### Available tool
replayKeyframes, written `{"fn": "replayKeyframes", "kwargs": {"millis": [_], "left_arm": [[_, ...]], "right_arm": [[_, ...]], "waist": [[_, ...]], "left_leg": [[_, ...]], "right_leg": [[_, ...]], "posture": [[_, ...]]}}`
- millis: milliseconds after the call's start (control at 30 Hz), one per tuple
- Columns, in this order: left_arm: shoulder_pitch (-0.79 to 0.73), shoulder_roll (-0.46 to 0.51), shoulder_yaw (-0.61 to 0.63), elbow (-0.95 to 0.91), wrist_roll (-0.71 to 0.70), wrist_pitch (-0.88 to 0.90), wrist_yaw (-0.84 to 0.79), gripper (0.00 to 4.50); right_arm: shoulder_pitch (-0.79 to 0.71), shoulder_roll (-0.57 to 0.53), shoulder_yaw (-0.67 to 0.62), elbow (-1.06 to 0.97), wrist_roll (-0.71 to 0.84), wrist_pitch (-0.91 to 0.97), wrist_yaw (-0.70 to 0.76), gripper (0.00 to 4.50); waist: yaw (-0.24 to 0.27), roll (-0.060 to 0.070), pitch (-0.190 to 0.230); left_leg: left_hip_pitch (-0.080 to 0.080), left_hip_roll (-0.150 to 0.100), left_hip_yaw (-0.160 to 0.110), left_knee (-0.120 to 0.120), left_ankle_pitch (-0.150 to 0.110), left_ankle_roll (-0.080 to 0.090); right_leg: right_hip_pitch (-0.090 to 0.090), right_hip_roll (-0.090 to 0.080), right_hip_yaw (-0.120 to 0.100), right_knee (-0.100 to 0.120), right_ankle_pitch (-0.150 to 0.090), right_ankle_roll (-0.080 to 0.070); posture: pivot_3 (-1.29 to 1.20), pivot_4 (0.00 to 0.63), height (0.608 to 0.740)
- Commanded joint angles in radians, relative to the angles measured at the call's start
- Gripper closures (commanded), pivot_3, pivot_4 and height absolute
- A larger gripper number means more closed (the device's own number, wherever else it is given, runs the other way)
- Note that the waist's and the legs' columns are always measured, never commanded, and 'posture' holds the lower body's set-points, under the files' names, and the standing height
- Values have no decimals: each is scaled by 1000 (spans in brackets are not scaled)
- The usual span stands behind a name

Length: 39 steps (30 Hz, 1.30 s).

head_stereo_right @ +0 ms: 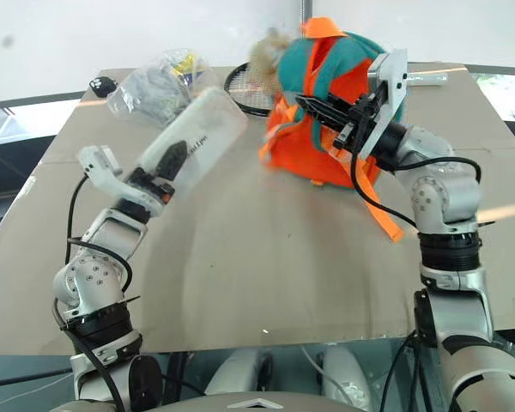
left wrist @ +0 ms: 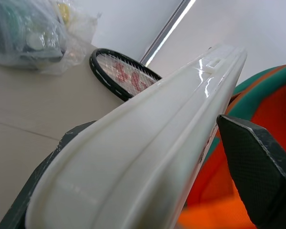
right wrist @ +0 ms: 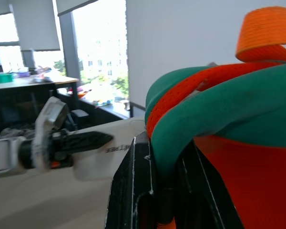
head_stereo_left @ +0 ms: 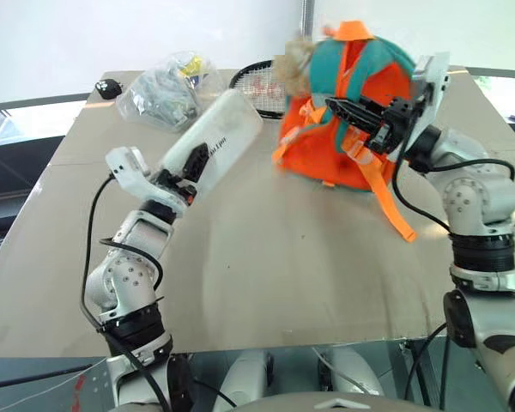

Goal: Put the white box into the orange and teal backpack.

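My left gripper [head_stereo_left: 189, 167] is shut on the white box [head_stereo_left: 219, 129] and holds it above the table, its far end tilted up toward the orange and teal backpack [head_stereo_left: 326, 146]. In the left wrist view the box [left wrist: 148, 152] lies between my black fingers [left wrist: 257, 162], with the backpack [left wrist: 257, 109] just beyond it. My right gripper [head_stereo_left: 343, 110] comes in from the right. It is shut on a teal strap [right wrist: 214, 124] near the top of the backpack. A tan plush toy [head_stereo_left: 292, 64] hangs at the backpack's top left.
A clear plastic bag of grey items [head_stereo_left: 159, 90] and a black tennis racket [head_stereo_left: 257, 86] lie at the back of the tan table [head_stereo_left: 266, 257]. A small black object [head_stereo_left: 109, 87] sits at the far left corner. An orange strap [head_stereo_left: 395, 210] trails onto the table.
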Motion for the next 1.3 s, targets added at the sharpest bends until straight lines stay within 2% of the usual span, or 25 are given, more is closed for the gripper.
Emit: {"fn": "replayKeyframes", "kwargs": {"millis": [33,167,267,400,567,767,967,1200,1300], "left_arm": [[-6,25,-7,-59,4,-46,-10,1075],[25,80,6,-111,-61,3,-38,1075],[61,166,26,-149,-150,62,-112,1075],[72,349,58,-174,-309,182,-241,1075],[12,450,31,-158,-370,228,-278,1075],[-76,441,-110,-178,-299,265,-172,1075],[-205,363,-224,-131,-224,336,20,1075],[-339,371,-404,-132,-107,365,-52,1075],[-401,335,-482,-128,-65,335,-124,1075]], "right_arm": [[43,-62,-9,-93,26,32,39,4464],[139,-136,-50,-130,58,53,76,4464],[173,-177,-98,-141,102,57,98,4464],[179,-214,-131,-109,91,14,133,4464],[175,-216,-128,-108,95,14,145,4464],[185,-208,-141,-142,143,30,160,4464],[228,-220,-144,-205,197,52,172,4464],[245,-207,-122,-249,218,57,149,4464],[242,-192,-104,-253,203,43,135,4464]], "waist": [[5,0,0],[7,-1,1],[6,-1,1],[4,-3,2],[7,-2,2],[9,-3,3],[11,-3,3],[8,-3,3],[13,-4,3]], "left_leg": [[0,0,0,0,0,0],[0,-1,-1,0,0,0],[0,-1,-1,-1,0,0],[1,0,-2,-3,0,0],[2,-1,-3,-3,0,0],[0,-2,-4,-3,0,0],[-1,-2,-4,-2,0,0],[-1,-3,-3,-2,0,0],[-1,-3,-4,-2,0,0]], "right_leg": [[0,0,0,0,0,0],[0,-1,-1,0,0,0],[0,-1,0,0,0,0],[-1,0,-1,-2,0,0],[0,-1,-1,-4,0,0],[0,-2,-2,-6,0,0],[1,-2,-3,-5,0,0],[1,-1,-2,-1,0,0],[1,-1,-3,-1,0,0]], "posture": [[0,150,740],[0,150,740],[0,150,740],[0,150,740],[0,150,740],[0,150,740],[0,150,740],[0,150,740],[0,150,740]]}}
